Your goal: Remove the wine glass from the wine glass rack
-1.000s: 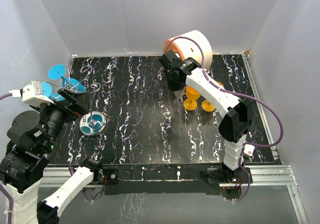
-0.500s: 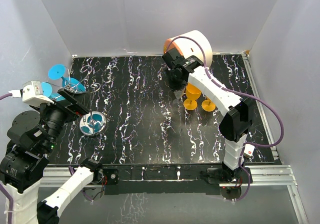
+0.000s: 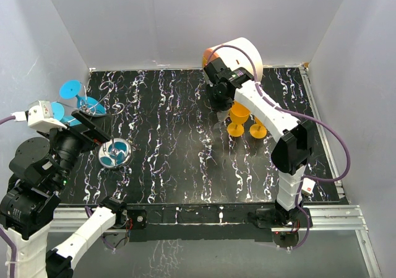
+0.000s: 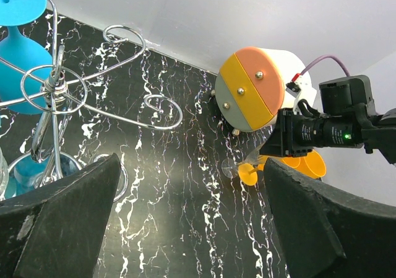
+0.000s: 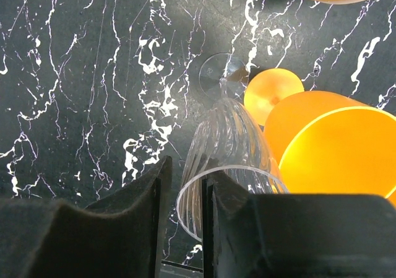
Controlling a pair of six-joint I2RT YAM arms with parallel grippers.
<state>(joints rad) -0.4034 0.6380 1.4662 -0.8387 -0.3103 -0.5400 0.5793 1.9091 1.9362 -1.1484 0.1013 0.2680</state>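
From above: shows a black marbled bench [image 3: 173,135] with a round white-and-orange drawer cabinet [image 3: 242,54] at its far edge. Places the right fingers [image 3: 218,97] just in front of the cabinet, pointing down. Sets two orange glasses [image 3: 239,113] upright just beside them, also in front of the cabinet. Barely makes out anything clear under those fingers from here. Puts the wine glass rack [image 3: 93,109] well apart from the cabinet, across the bench to its left, with blue glasses [image 3: 71,90] hanging from its curled wire arms. Finds the left fingers [image 3: 93,128] close beside the rack, far from the cabinet.

From the left wrist: frames the left fingers [image 4: 62,222] spread wide, with nothing between them. Shows the rack [image 4: 52,86] near at hand, a blue glass [image 4: 21,55] hung on it foot-up. Shows the cabinet [image 4: 250,89] beyond, drawer fronts turned this way, and the orange glasses [image 4: 306,163] just in front of it.

From the right wrist: looks down on the clear wine glass [image 5: 232,135], off the rack, standing upright on its foot on the bench. Sits close against the orange glasses [image 5: 328,148]; cannot tell whether touching. Shows the right fingers [image 5: 142,216] parted narrowly, the near wall of the glass rim standing in the slim gap, one finger outside the bowl and the other over its mouth. Leaves dark space either side of that wall.
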